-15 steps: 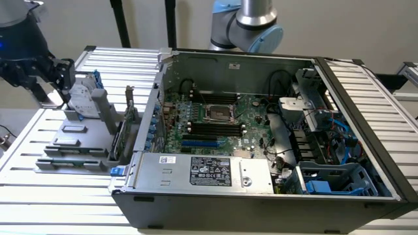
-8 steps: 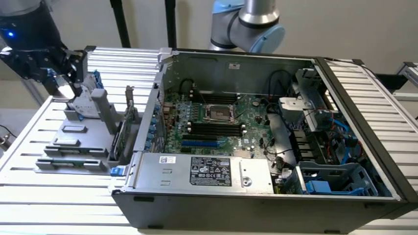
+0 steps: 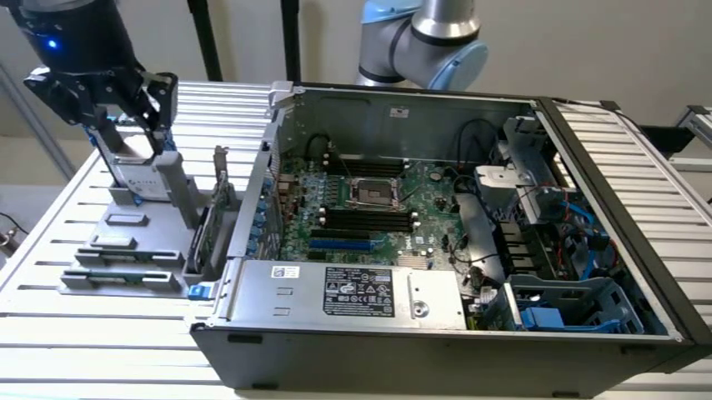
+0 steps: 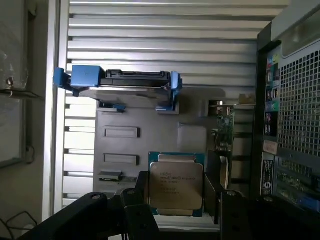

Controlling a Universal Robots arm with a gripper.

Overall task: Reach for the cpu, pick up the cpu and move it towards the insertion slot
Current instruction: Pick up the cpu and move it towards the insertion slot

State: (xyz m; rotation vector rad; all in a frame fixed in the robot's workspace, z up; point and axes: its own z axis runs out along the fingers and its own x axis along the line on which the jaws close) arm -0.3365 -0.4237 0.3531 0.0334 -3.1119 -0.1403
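The cpu (image 4: pixel 176 186) shows its silver top face with a thin green border. It sits between two dark fingers (image 4: pixel 136 202), which press on its two sides, so my gripper (image 3: pixel 136 142) is shut on it. The gripper hangs high at the exterior view's left, above the grey parts holder (image 3: pixel 122 279) and outside the computer case. The insertion slot (image 3: pixel 376 193) is a square socket with a silver frame and a dark centre. It lies on the motherboard inside the open case, well to the exterior view's right of the gripper.
An upright silver hard drive with blue rails (image 3: pixel 150 179) stands on the holder just under the gripper. An upright card (image 3: pixel 209 218) stands between the holder and the case wall (image 3: pixel 270 167). Long black memory slots (image 3: pixel 358 221) lie beside the socket. The arm's base (image 3: pixel 423 37) is behind the case.
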